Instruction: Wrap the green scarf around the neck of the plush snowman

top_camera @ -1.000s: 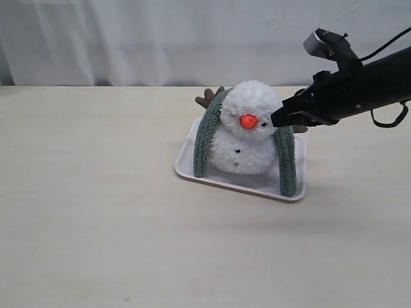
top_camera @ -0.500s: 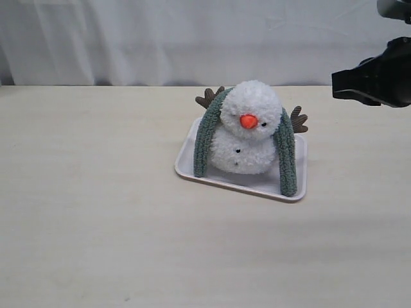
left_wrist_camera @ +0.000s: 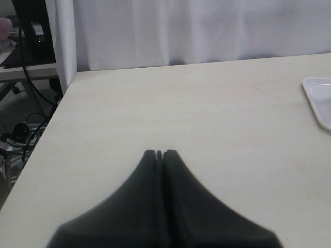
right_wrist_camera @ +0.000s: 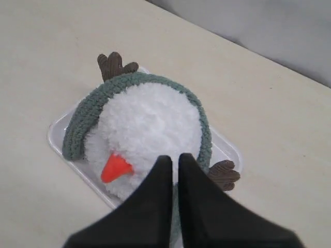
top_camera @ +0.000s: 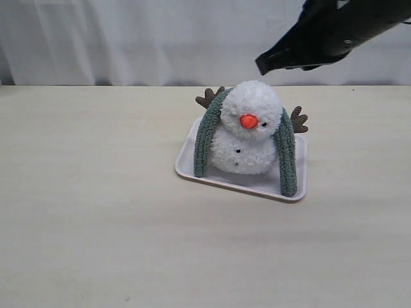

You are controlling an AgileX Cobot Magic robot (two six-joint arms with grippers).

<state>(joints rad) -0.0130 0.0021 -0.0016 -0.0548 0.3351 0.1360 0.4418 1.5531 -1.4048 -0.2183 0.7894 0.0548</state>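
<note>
The plush snowman [top_camera: 247, 138] sits upright on a white tray [top_camera: 257, 187], orange nose facing front. The green scarf [top_camera: 204, 140] runs behind its head, and both ends hang down in front to the tray, one on each side [top_camera: 286, 160]. My right gripper [top_camera: 260, 66] is shut and empty, in the air above and slightly right of the snowman's head, not touching it. From the right wrist I look down on the snowman [right_wrist_camera: 147, 124], the scarf [right_wrist_camera: 83, 116] and my gripper [right_wrist_camera: 175, 157]. My left gripper [left_wrist_camera: 159, 153] is shut and empty over bare table.
A white curtain [top_camera: 160, 38] closes off the back of the light wooden table [top_camera: 96, 224]. The left wrist view shows the tray's corner [left_wrist_camera: 318, 98], the table's edge and cables and furniture [left_wrist_camera: 26, 46] beyond it.
My right gripper left the scarf end by the snowman's face, drew back to the right, then rose and came back over the head. Scarf and snowman stay put.
</note>
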